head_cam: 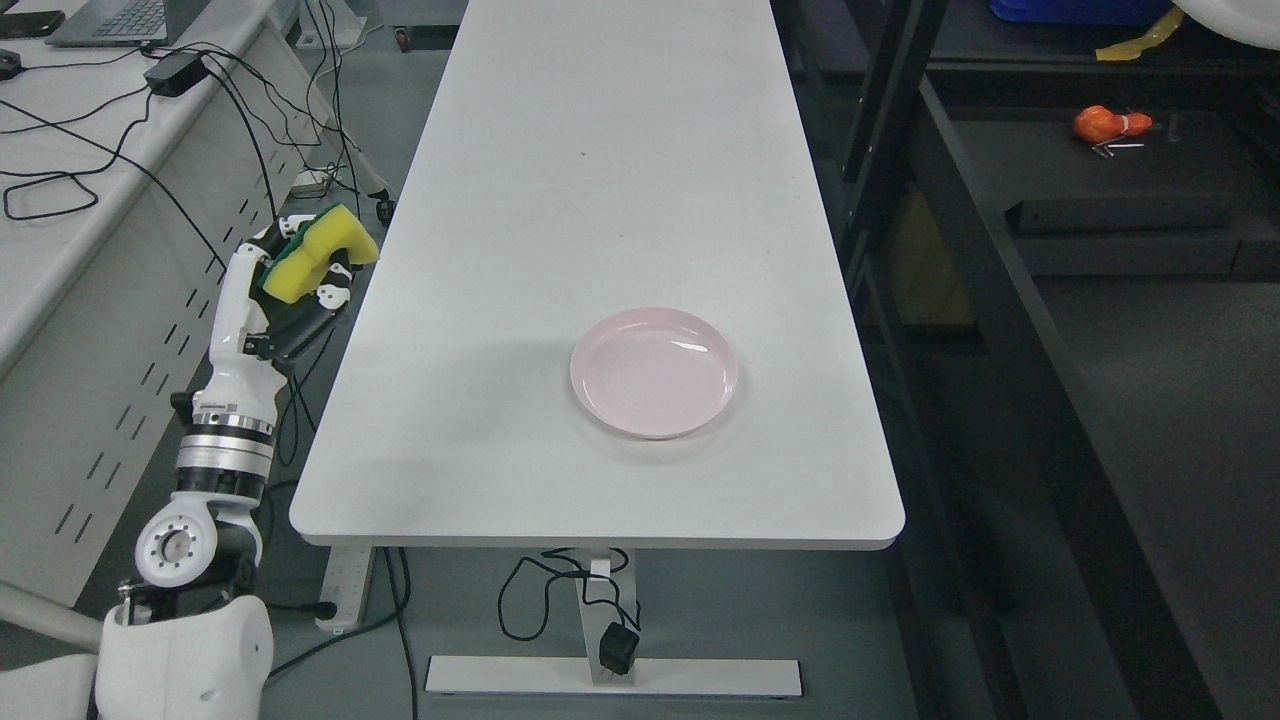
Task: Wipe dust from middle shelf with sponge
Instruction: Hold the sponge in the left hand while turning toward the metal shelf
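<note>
My left hand (pixel 300 270) is raised beside the left edge of the long white table (pixel 600 200), its fingers shut on a yellow sponge with a green scouring side (pixel 315 250). The arm rises from the lower left of the head view. The sponge hangs just off the table's left edge, above the floor. A dark metal shelf rack (pixel 1000 330) stands to the right of the table. My right arm does not show.
An empty pink plate (pixel 655 372) lies on the near half of the table. A white desk (pixel 60 190) with cables and a laptop stands at the left. An orange object (pixel 1108 122) lies on a dark shelf surface at upper right.
</note>
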Tool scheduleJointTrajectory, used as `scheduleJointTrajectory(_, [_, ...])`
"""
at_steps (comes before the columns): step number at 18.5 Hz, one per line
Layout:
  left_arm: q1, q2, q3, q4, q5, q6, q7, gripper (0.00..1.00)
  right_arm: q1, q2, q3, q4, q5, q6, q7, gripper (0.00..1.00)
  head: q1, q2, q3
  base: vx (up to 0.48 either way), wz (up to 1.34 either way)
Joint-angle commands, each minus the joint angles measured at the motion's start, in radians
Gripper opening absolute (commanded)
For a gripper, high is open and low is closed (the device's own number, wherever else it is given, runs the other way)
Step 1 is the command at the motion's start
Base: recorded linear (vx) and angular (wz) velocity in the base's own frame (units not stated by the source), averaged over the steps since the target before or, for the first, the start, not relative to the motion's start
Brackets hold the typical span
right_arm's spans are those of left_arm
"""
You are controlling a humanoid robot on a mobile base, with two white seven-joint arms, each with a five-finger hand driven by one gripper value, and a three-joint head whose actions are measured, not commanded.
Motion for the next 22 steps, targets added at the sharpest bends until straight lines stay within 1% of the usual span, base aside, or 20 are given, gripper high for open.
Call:
scheduleJointTrajectory(1, [0.081, -0.032, 0.121, -0.081, 0.05, -0.01, 0.001, 0.01, 0.0, -0.017, 0.001, -0.017, 0.0, 0.001, -0.001, 1.0, 0.0, 0.0, 0.0, -0.258, 0.23])
scheduleJointTrajectory(10, [0.133, -0.032, 0.061, -0.082, 0.05, -0.049, -0.004, 0.01, 0.0, -0.017, -0.001, -0.017, 0.0, 0.001, -0.001, 1.0, 0.0, 0.0, 0.0, -0.3, 0.03])
scheduleJointTrajectory(19, [0.155, -0.032, 0.018, -0.11, 0.05, -0.052, -0.005, 0.01, 0.0, -0.017, 0.001, -0.017, 0.0, 0.001, -0.001, 1.0, 0.0, 0.0, 0.0, -0.297, -0.25])
scheduleJointTrajectory(22, [0.176, -0.032, 0.012, -0.11, 0.05, -0.07, -0.033, 0.01, 0.0, -0.017, -0.001, -0.017, 0.0, 0.001, -0.001, 1.0, 0.0, 0.0, 0.0, -0.256, -0.3])
